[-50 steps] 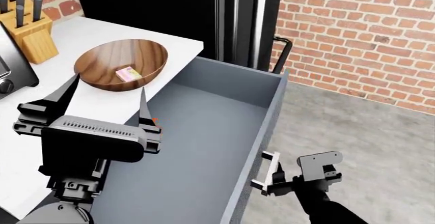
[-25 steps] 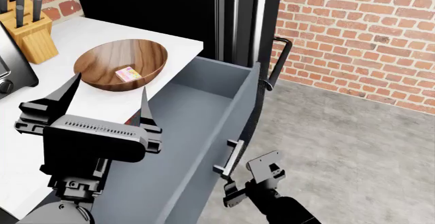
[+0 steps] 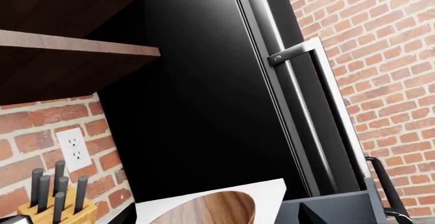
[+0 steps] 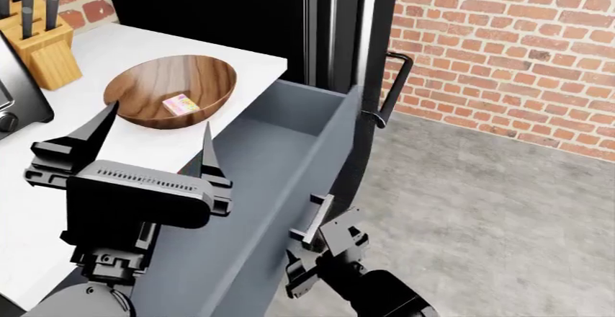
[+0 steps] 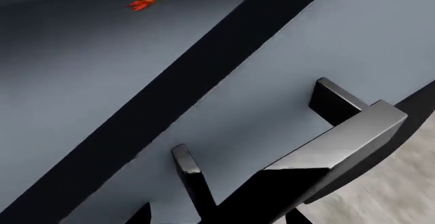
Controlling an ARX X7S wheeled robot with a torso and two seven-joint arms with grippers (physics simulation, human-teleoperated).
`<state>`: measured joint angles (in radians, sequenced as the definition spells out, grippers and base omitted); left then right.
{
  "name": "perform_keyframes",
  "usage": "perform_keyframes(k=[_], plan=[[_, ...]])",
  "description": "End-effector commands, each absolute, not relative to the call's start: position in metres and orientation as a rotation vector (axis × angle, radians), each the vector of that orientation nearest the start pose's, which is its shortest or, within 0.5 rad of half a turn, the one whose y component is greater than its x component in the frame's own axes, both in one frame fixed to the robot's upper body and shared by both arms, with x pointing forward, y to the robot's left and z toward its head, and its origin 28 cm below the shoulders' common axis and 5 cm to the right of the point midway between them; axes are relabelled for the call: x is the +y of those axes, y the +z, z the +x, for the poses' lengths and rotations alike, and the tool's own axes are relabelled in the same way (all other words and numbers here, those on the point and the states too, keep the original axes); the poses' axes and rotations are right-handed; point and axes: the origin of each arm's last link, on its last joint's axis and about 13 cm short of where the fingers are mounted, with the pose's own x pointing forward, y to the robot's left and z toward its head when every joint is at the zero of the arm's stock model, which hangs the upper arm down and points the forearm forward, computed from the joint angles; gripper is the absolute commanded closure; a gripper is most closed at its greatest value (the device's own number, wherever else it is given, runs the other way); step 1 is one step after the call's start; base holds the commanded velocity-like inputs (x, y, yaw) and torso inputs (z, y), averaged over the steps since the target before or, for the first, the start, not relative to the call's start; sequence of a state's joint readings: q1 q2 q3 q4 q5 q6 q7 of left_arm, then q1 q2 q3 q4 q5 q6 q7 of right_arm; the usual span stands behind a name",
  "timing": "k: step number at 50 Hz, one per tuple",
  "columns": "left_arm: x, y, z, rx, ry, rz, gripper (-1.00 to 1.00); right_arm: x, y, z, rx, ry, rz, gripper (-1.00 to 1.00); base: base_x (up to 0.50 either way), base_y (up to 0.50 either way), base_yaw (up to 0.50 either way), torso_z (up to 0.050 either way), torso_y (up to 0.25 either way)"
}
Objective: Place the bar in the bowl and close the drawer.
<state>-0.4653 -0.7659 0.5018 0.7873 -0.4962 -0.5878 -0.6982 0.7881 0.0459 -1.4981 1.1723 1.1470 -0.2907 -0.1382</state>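
The right tool (image 4: 310, 248) is at the drawer's (image 4: 279, 166) handle (image 4: 318, 217); its grip cannot be told. The left tool (image 4: 154, 148) stands apart above the white table (image 4: 57, 158). A tiny orange thing (image 5: 146, 1) lies inside the drawer. Farther, the bar (image 4: 181, 104) rests in the bowl (image 4: 171, 90).

A knife block (image 4: 39, 39) with dark-handled knives stands at the far left of the white bench (image 4: 39, 187), a toaster (image 4: 14, 97) just near of it. A black fridge (image 4: 288, 21) rises behind, its long handle (image 3: 325, 107) vertical, before a brick wall (image 4: 519, 50) and grey floor (image 4: 500, 209). A tiny orange-red lobster (image 5: 146, 1) lies on a grey surface.
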Motion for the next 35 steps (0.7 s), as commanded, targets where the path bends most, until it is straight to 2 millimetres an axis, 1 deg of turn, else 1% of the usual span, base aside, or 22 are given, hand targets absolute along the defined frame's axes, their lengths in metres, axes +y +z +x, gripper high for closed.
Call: perform_keyframes(k=[1, 8, 17, 24, 31, 35], plan=[[0.225, 0.185, 0.207, -0.363, -0.018, 0.353, -1.00, -0.003, -0.007, 0.311, 0.327, 0.832, -0.079, -1.00, 0.00, 0.00, 0.00, 0.000, 0.000], [0.224, 0.185, 0.208, -0.363, -0.026, 0.355, -1.00, 0.005, -0.005, 0.307, 0.325, 0.878, -0.079, -1.00, 0.00, 0.00, 0.00, 0.000, 0.002], [0.222, 0.183, 0.211, -0.360, -0.030, 0.351, -1.00, 0.016, 0.003, 0.306, 0.311, 0.939, -0.079, -1.00, 0.00, 0.00, 0.00, 0.000, 0.002], [0.221, 0.182, 0.213, -0.359, -0.033, 0.352, -1.00, 0.020, 0.006, 0.305, 0.306, 0.956, -0.082, -1.00, 0.00, 0.00, 0.00, 0.002, 0.004], [0.222, 0.182, 0.211, -0.360, -0.032, 0.352, -1.00, 0.014, 0.006, 0.311, 0.255, 0.838, -0.021, -1.00, 0.00, 0.00, 0.00, 0.000, 0.003], [0.222, 0.182, 0.210, -0.362, -0.033, 0.352, -1.00, 0.003, 0.002, 0.315, 0.258, 0.730, -0.006, -1.00, 0.00, 0.00, 0.00, 0.003, 0.005]])
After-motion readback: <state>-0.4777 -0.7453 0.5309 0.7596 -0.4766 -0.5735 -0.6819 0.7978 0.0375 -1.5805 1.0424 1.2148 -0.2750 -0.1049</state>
